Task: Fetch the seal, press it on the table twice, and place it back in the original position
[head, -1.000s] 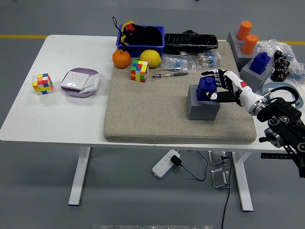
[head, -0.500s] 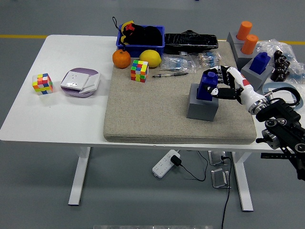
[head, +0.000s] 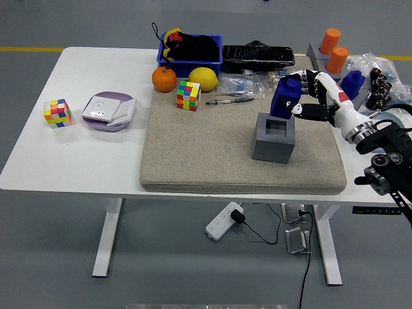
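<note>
your right hand point(head: 308, 96) has its fingers closed around the blue seal point(head: 284, 98), right of frame centre, held just above the open grey holder point(head: 274, 138) on the mat point(head: 206, 148).

My right hand point(head: 308, 96) grips the dark blue blocky seal point(head: 284, 98) | seal lifted clear, tilted, just above the grey square holder's point(head: 273, 138) open socket | holder stands on the beige felt mat point(head: 199, 149) covering the white bench point(head: 77, 148)
</note>
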